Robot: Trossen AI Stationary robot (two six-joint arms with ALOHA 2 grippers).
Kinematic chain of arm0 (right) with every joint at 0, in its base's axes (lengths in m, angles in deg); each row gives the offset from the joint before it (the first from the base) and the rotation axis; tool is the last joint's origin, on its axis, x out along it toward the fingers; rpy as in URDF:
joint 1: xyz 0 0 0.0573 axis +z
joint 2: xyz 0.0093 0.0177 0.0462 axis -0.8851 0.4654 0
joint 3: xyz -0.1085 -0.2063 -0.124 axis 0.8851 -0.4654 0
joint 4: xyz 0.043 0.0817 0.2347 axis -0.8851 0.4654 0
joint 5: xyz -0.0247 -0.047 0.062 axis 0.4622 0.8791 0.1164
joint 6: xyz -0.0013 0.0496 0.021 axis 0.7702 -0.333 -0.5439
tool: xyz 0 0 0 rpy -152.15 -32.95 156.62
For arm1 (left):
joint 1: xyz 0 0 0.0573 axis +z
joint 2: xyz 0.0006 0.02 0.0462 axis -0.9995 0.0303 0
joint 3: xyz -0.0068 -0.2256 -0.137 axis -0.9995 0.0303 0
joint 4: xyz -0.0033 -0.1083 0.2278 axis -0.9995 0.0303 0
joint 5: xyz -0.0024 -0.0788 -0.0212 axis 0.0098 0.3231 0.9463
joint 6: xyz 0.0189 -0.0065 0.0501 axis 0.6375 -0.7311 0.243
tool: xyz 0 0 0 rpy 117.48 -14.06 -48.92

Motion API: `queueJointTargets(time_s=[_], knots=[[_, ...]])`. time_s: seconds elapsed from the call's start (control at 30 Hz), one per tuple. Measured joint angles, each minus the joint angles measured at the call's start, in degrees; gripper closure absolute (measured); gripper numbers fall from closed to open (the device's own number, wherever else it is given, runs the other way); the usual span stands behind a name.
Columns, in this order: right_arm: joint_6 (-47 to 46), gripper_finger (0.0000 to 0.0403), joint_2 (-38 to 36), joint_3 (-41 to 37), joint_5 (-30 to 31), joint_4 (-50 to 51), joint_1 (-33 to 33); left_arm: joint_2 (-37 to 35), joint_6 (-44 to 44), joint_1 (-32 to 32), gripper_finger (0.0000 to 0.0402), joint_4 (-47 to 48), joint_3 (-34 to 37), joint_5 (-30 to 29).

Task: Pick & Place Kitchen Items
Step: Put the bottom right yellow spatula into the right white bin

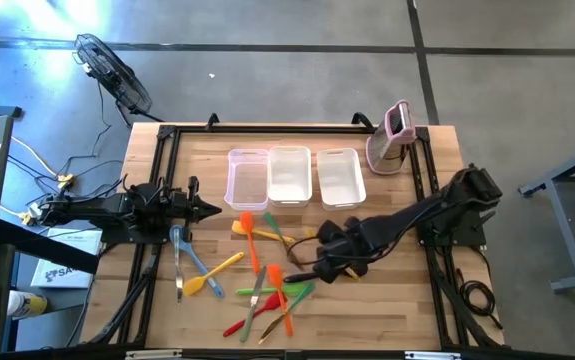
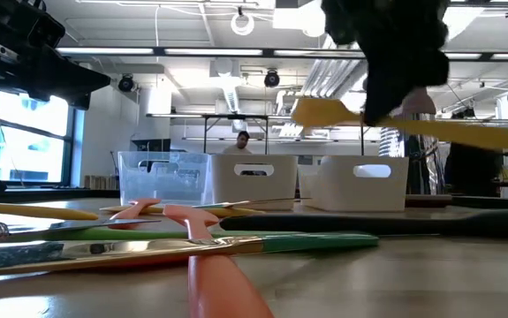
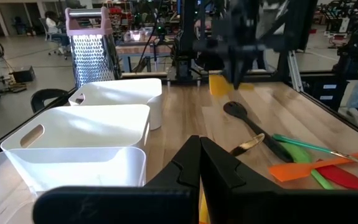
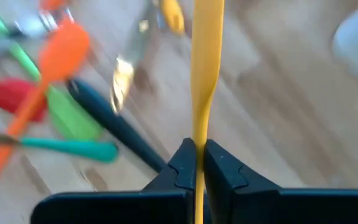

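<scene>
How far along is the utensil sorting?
Done: nothing visible in the three tubs. In hand: right pincer shut on a yellow spatula, lifted off the table. Left: the utensil pile; left pincer waits, shut.

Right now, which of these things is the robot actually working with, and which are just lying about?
In the job:
- yellow spatula, pinched in the right gripper fingers
- scattered utensils on the table
- three tubs, one clear and two white

Just lying about:
- pink-topped grater
- floor fan
</scene>
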Motion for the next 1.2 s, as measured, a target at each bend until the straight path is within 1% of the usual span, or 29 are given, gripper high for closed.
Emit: queueJointTargets(time_s=[0.07, 0.17, 0.33, 0.43, 0.53, 0.63, 0.73, 0.87, 0.97, 1.2], knots=[[1.70, 0.0399, -0.81, 1.68, 3.61, -0.09, -0.93, -0.01, 0.00, 0.00, 0.0401, 0.00, 0.01, 0.00], [4.11, 0.0399, -1.44, 4.10, 11.06, -0.04, -2.92, -0.01, -0.02, 0.00, 0.0401, 0.00, 0.02, 0.00], [-0.25, 0.0399, -3.67, 6.29, 25.15, 3.91, -6.94, -0.01, -0.65, 0.00, 0.0401, 0.02, 0.02, 0.05], [-0.84, 0.0399, -5.39, 6.29, 29.90, 5.51, -9.40, -0.01, -0.79, 0.00, 0.0401, 0.05, 0.02, 0.74], [-0.75, 0.0399, -6.48, 6.29, 32.97, 6.71, -12.29, -0.01, -2.09, 0.00, 0.0401, 0.09, 0.02, 0.90], [0.68, 0.0399, -6.59, 6.28, 32.94, 6.85, -16.12, 0.00, -2.34, 0.00, 0.0401, 0.09, 0.02, 0.86], [1.87, 0.0399, -6.30, 5.40, 30.44, 6.37, -20.02, 0.00, -2.36, 0.00, 0.0401, 0.09, 0.02, 0.87], [2.23, 0.0399, -6.29, 2.92, 28.14, 5.96, -23.61, -0.01, -2.36, 0.00, 0.0401, 0.09, 0.02, 0.90], [2.27, 0.0399, -6.25, 1.13, 26.44, 5.74, -25.55, -0.01, -2.36, 0.00, 0.0401, 0.09, 0.02, 0.90], [1.85, 0.0399, -6.23, -4.61, 24.32, -1.50, -26.95, -0.01, -2.36, 0.00, 0.0401, 0.09, 0.02, 0.92]])
